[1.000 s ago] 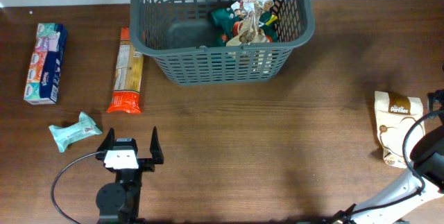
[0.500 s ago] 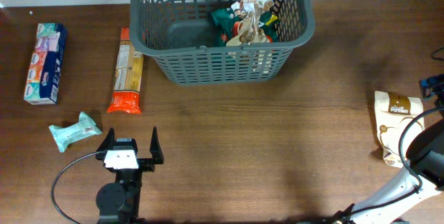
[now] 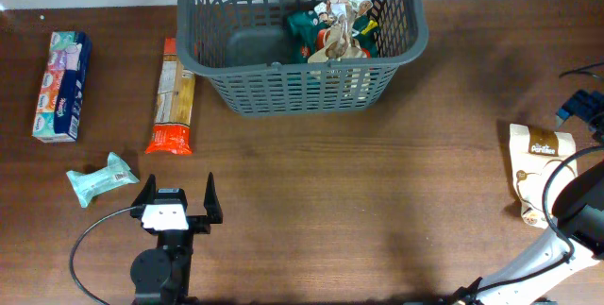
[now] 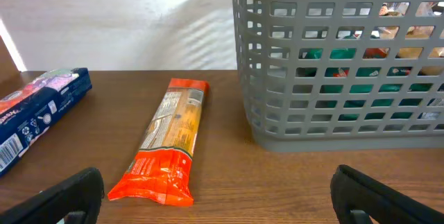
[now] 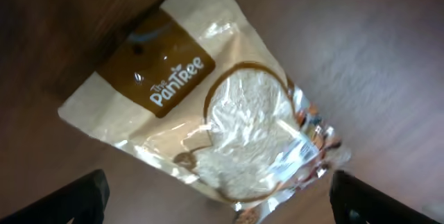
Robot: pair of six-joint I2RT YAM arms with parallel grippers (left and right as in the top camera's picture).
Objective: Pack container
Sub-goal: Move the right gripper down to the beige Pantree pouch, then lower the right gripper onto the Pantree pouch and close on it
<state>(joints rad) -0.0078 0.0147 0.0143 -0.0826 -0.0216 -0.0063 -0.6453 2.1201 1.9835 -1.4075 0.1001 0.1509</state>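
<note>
**A:** Where does your container stand?

**B:** Your container (image 3: 302, 93), a dark grey plastic basket with lattice-slotted walls and a thick rim, is at the far middle of the brown wood-grain surface (image 3: 377, 211). A heap of crinkled green and tan packets (image 3: 335, 29) lies in its right half. The left half of its base shows bare, so you have room to fill.

**A:** And your hands?

**B:** Your left hand (image 3: 177, 192) sits low at the near left, spread wide and empty. It faces a long orange-ended cellophane packet (image 4: 170, 141) that lies flat near the container's left wall. Your right hand (image 5: 222, 200) hangs over the PanTree pouch (image 5: 208, 113) at the far right, also spread wide with nothing between the fingers. I'd judge it is lined up from above because the pouch lies flat on the surface.

**A:** How will that pouch handle?

**B:** It is glossy, cream and brown, with a clear window onto white grains. It looks soft and slippery and will likely sag, so pinch across its bulk. Also left to pack are a stiff blue carton (image 3: 61, 86) and a small mint-green wrapped pack (image 3: 102, 177), both well apart from the container.
</note>
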